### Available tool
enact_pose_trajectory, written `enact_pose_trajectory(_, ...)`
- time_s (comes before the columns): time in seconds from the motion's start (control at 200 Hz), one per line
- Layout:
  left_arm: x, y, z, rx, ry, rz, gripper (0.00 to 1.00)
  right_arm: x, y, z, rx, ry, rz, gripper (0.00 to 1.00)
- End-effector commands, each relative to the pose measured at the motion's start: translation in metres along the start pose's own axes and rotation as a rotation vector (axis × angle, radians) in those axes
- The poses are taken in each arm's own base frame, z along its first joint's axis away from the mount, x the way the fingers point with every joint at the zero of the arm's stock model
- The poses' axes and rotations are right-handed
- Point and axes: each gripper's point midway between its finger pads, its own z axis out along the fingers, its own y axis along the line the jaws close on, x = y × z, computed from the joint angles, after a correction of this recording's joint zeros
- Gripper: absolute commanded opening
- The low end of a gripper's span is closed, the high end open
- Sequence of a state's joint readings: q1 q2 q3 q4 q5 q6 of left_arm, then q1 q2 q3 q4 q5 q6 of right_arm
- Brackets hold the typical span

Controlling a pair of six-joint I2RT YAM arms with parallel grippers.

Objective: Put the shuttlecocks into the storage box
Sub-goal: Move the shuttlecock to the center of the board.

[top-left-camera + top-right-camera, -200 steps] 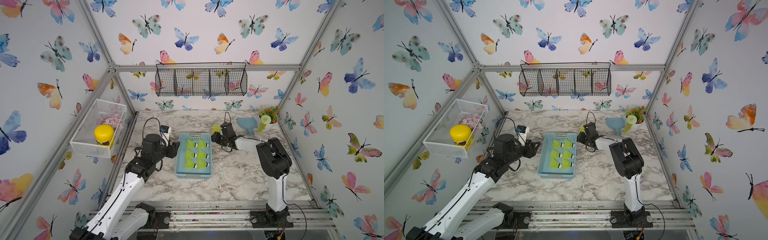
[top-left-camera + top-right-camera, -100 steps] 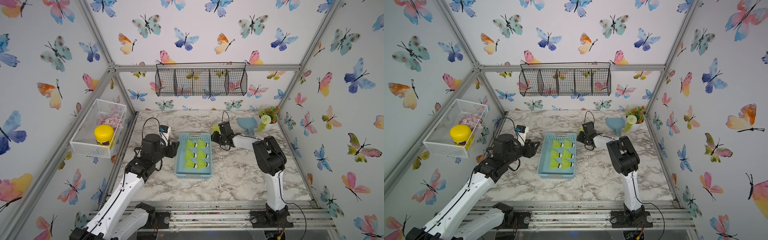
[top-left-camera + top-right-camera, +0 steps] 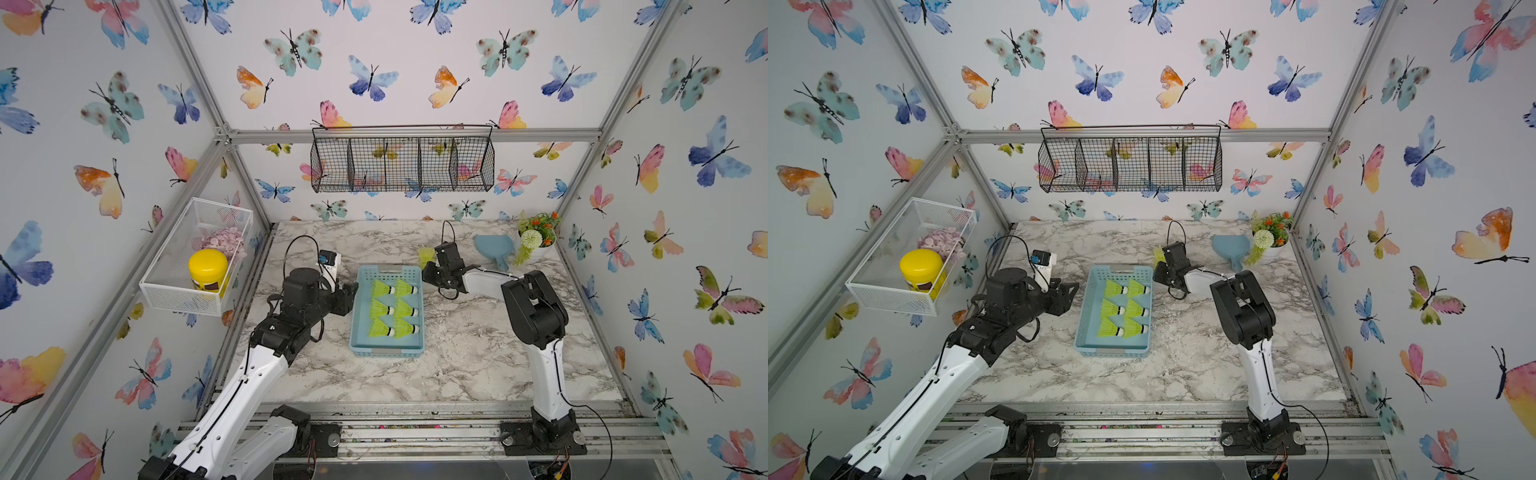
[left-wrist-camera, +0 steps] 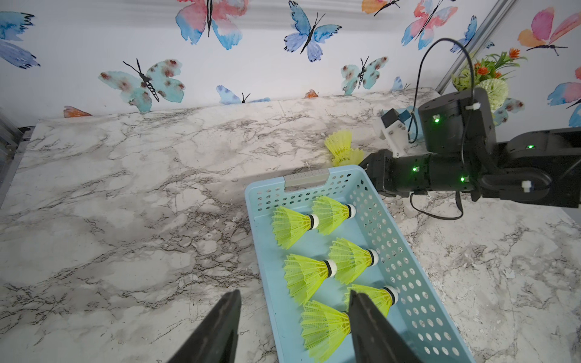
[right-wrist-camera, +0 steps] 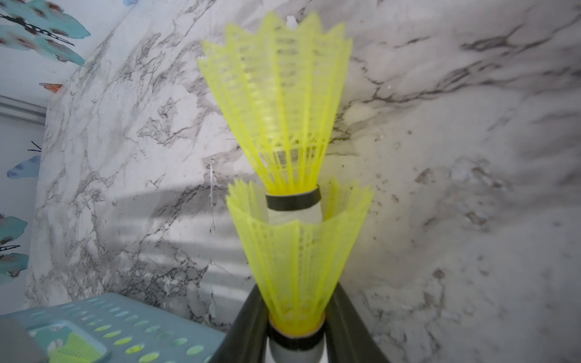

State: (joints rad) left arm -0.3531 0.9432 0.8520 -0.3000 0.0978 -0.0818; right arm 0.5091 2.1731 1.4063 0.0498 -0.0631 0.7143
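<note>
My feed, cell interior: shuttlecocks [image 4: 349, 261] neon yellow-green w/ white tips and black bands; box [image 4: 405, 276] pale blue, sides dotted w/ round holes, grey strip at one end. Table [image 3: 457, 365] is white marble w/ grey veins. Walls [image 3: 415, 50] white, printed w/ watercolour butterflies in blue, teal, pink, orange. I see a black wire basket [image 3: 401, 162], a white mesh basket [image 3: 178, 293] w/ a yellow jar [image 3: 208, 264], dark label, and pink bits [image 3: 222, 241]. Scoop [image 3: 492, 247] dusty blue. Plant [image 3: 538, 228] green w/ orange blooms and a pale-green pompom; pot [image 3: 540, 251] white. L arm [image 3: 253, 374] and R arm [image 3: 546, 370]: white links, black joints; green lights dot the R one. Frame [image 3: 270, 136] silver.
</note>
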Motion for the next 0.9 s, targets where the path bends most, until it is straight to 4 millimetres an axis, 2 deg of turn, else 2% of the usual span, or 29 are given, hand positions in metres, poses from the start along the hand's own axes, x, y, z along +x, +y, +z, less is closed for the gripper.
enact_pose_trajectory(0.0,-0.002,0.004,-0.003,-0.017,-0.019,0.012,0.60,0.024,-0.033,-0.009,0.099,0.045,-0.065,0.30)
enact_pose_trajectory(0.225,-0.002,0.003,-0.003,-0.012,-0.016,0.015,0.60,0.028,-0.032,-0.041,0.080,0.033,-0.182,0.27)
enact_pose_trajectory(0.415,-0.001,0.001,-0.002,0.005,-0.011,0.016,0.60,0.042,-0.041,-0.071,0.089,0.060,-0.286,0.27)
enact_pose_trajectory(0.636,-0.001,-0.002,-0.001,0.026,-0.006,0.022,0.60,0.077,-0.056,-0.108,0.081,0.140,-0.361,0.28)
enact_pose_trajectory(0.891,0.001,-0.014,0.001,0.098,0.006,0.038,0.60,0.119,-0.080,-0.145,0.101,0.241,-0.343,0.31)
